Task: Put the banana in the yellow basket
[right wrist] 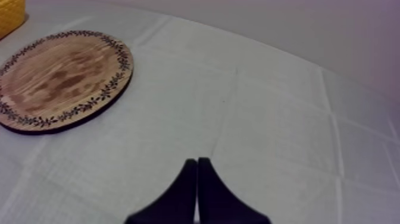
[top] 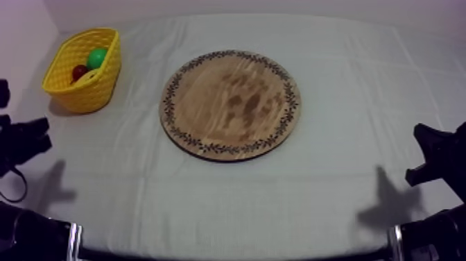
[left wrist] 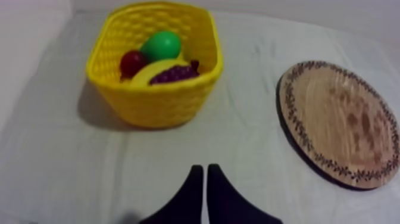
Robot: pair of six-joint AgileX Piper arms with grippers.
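The banana (left wrist: 156, 67) lies inside the yellow basket (left wrist: 161, 104), curved among the other fruit. In the top view the basket (top: 93, 94) stands at the table's far left. The round wooden board (top: 231, 104) with its patterned rim sits mid-table, nothing on it. My left gripper (left wrist: 205, 170) is shut, its fingers together as a narrow wedge over the cloth, well short of the basket. In the top view it is moving at the left edge (top: 38, 135), about halfway down. My right gripper (right wrist: 197, 162) is shut too, over bare cloth to the right of the board (right wrist: 59, 77), low at the right edge (top: 423, 149).
In the basket with the banana are a green pear (left wrist: 161, 44), a small red fruit (left wrist: 132, 61) and a bunch of purple grapes (left wrist: 175, 73). A corner of the basket (right wrist: 11, 15) shows beyond the board in the right wrist view. Grey-white cloth surrounds the board.
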